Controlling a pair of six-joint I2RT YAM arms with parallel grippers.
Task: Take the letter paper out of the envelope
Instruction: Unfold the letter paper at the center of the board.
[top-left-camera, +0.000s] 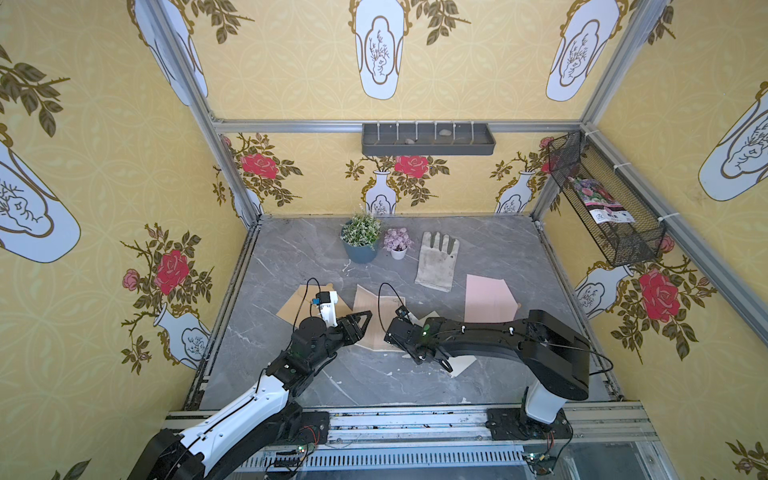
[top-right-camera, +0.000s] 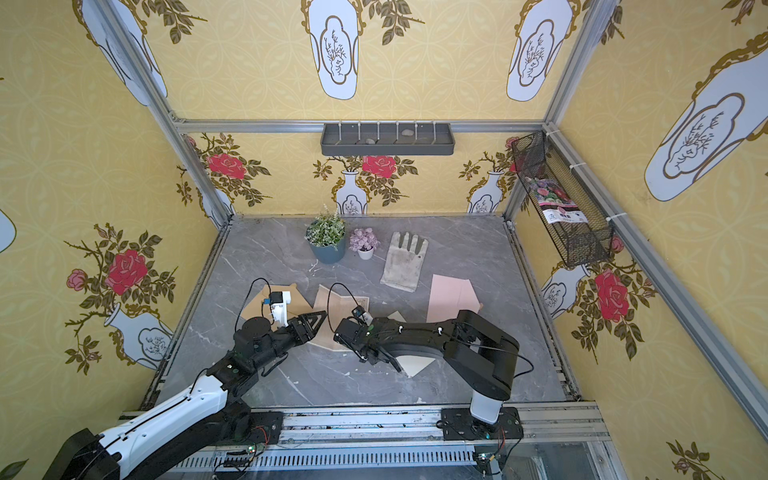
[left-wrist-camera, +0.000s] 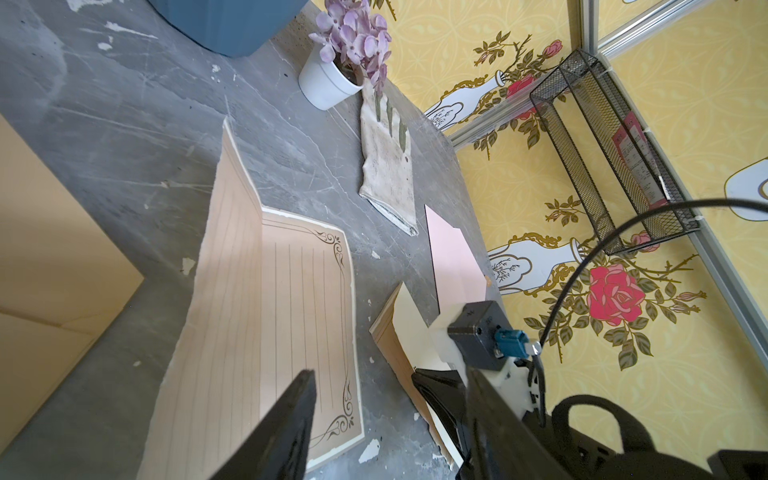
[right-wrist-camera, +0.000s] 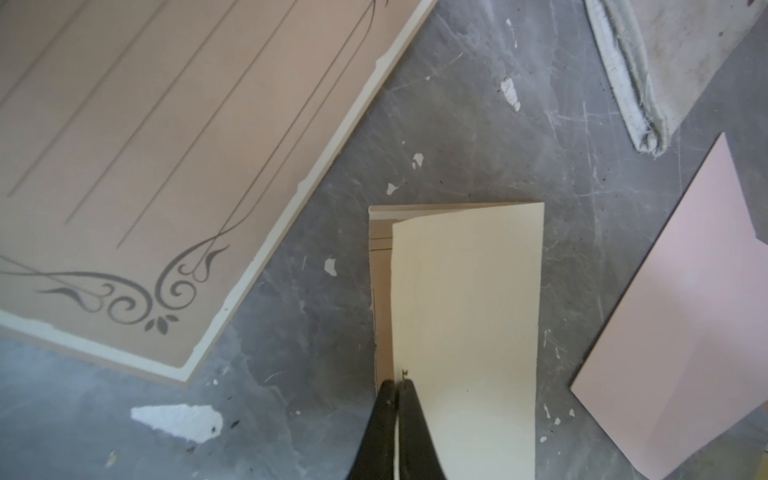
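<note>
The left gripper hovers at the edge of an unfolded lined sheet lying mid-bench. The right gripper has its fingers down on a folded cream paper, whose corner juts out from under the arm. A pink envelope lies just behind that arm, partly covered by it. A brown envelope sits behind the left wrist. Farther back lie a glove and two potted plants.
</note>
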